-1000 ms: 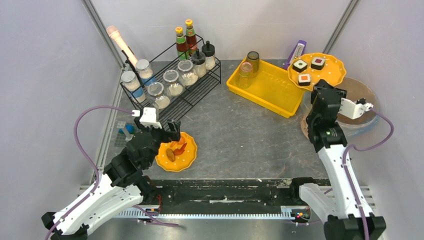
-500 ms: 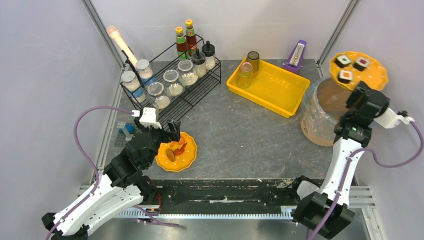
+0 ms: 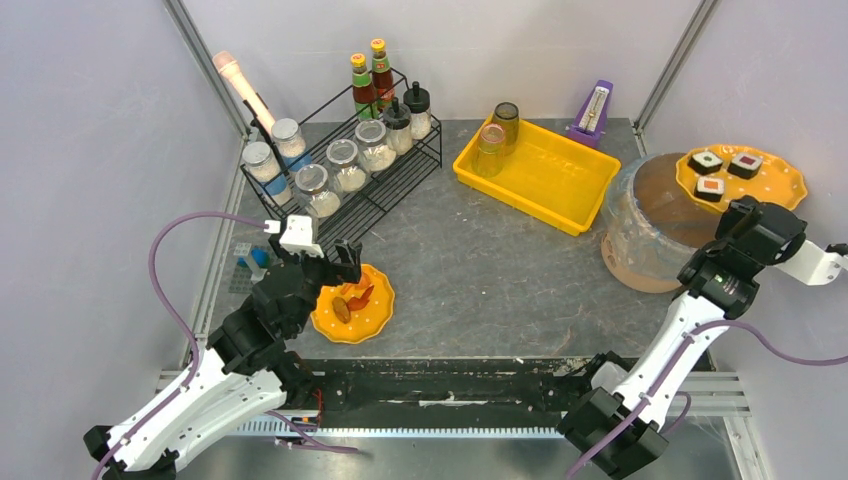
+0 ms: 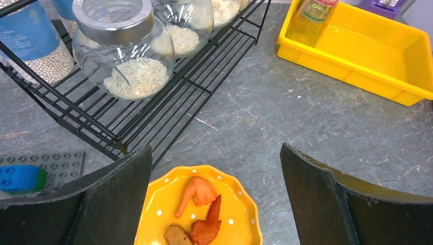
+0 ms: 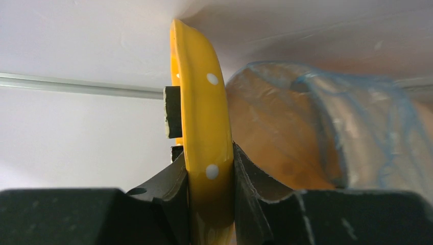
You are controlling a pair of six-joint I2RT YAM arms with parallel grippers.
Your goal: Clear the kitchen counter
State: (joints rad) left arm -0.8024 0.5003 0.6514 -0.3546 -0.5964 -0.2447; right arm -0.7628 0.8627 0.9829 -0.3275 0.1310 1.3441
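Note:
The kitchen counter (image 3: pixel 480 270) is a dark-grey veined slab. My right gripper (image 3: pixel 752 210) is shut on the rim of a yellow dotted plate (image 3: pixel 740 178) carrying three sushi pieces. It holds the plate level over the right rim of a plastic-lined bin (image 3: pixel 650 215). The right wrist view shows the plate (image 5: pixel 201 117) edge-on, pinched in the gripper (image 5: pixel 209 173), with the bin (image 5: pixel 306 132) beyond it. My left gripper (image 3: pixel 335 262) hangs wide open above a second yellow plate (image 3: pixel 352 303) of fried food. In the left wrist view that plate (image 4: pixel 204 214) lies below the gripper (image 4: pixel 214 153), untouched.
A black wire rack (image 3: pixel 345 170) of jars and bottles stands at the back left. A yellow tray (image 3: pixel 540 175) with two cups (image 3: pixel 497 135) sits at the back, a purple metronome (image 3: pixel 595 108) behind it. A blue brick (image 3: pixel 252 262) lies on a grey baseplate by the left edge.
My right arm has swung the sushi plate from beside the yellow tray out to the right, over the bin's right rim. The left arm has not moved.

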